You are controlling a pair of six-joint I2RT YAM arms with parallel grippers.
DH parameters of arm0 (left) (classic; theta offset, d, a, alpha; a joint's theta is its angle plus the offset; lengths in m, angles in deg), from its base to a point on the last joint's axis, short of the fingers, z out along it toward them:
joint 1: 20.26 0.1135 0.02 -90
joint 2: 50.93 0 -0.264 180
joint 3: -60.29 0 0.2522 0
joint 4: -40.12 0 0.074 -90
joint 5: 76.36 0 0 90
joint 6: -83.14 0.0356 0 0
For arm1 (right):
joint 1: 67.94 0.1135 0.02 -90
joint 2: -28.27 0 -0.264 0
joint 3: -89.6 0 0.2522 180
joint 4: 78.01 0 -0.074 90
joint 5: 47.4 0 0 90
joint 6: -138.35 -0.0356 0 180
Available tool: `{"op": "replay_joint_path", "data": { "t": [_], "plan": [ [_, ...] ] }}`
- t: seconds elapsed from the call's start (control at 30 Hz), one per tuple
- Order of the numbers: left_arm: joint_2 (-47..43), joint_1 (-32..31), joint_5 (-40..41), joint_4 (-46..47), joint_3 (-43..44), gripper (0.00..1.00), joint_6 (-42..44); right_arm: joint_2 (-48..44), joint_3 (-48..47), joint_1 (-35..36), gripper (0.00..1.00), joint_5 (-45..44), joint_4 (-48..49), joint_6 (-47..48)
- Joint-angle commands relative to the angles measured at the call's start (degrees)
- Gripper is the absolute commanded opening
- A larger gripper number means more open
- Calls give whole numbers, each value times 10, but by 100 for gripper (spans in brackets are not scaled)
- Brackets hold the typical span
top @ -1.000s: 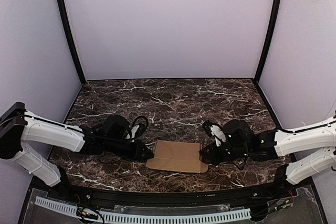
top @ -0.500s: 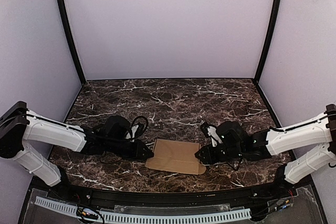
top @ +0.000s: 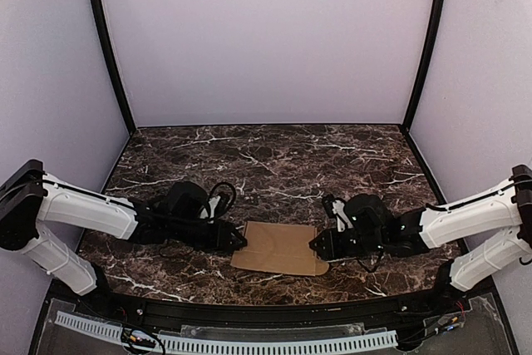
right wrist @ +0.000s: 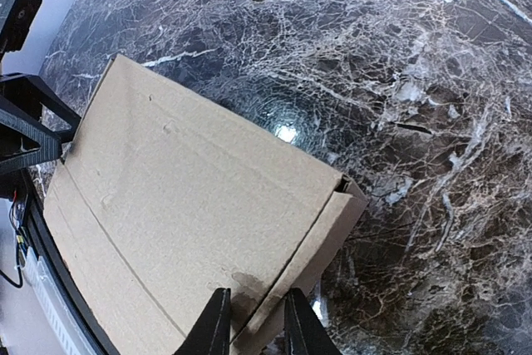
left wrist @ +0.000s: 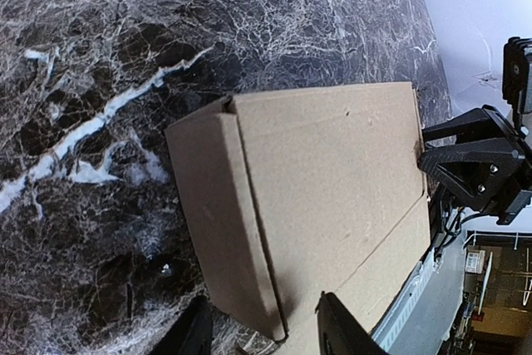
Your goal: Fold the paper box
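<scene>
Biggest thing in view is the enclosure: three plain pale lilac walls (top: 266, 39) around one dark brown marble-patterned table (top: 274, 155). Two white and black robot arms reach in low, the left arm (top: 83, 209) and the right arm (top: 474, 214). One flat brown cardboard paper box (top: 281, 247) lies between them, near the front edge and about centred.

The left gripper (top: 238, 240) sits at the box's left end, fingers (left wrist: 195, 334) clearly spread with the box corner between them. The right gripper (top: 316, 247) is at the right end, fingers (right wrist: 218, 326) only narrowly apart over the edge. Can't tell if it's pinching.
</scene>
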Motion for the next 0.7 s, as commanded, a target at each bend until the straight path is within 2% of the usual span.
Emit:
{"op": "replay_joint_path", "data": {
  "t": [0.0,0.3,0.67],
  "plan": [
    [-25,7,-5,2,4,46,17,8,23,-7,20,-2,9,-11],
    [-9,29,-59,95,-37,57,-21,-5,42,-7,10,-10,11,-11],
    [29,30,-103,190,-83,59,-103,-14,64,-9,7,-18,25,-23]
  ]
}}
